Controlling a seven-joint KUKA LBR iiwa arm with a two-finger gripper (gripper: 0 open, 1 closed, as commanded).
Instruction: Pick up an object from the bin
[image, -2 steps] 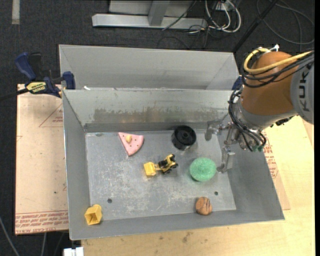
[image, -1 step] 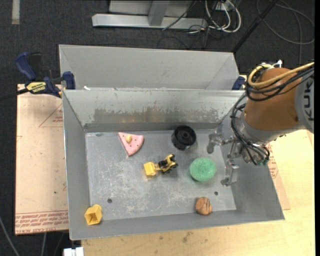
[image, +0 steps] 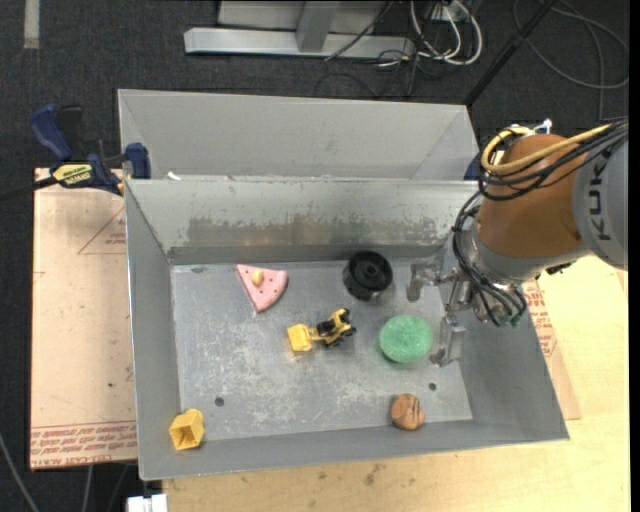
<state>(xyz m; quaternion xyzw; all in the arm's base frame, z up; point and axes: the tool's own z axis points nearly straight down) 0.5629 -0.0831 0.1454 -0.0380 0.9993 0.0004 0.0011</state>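
My gripper (image: 431, 314) hangs low at the right side of the bin, open, with nothing between its fingers. One fingertip (image: 414, 283) points toward the back and the other (image: 447, 346) toward the front. A green round spongy ball (image: 405, 339) lies just left of the gap, close beside the front fingertip. A black round cap-like thing (image: 368, 274) sits at the back, left of the rear fingertip. A small brown lump (image: 406, 411) lies near the bin's front wall, below the gripper.
A yellow and black toy digger (image: 322, 332) lies mid-bin, left of the green ball. A pink wedge (image: 262, 285) lies toward the back left. A small yellow block (image: 187, 429) sits in the front left corner. The arm's orange cover and cables hang over the bin's right rim.
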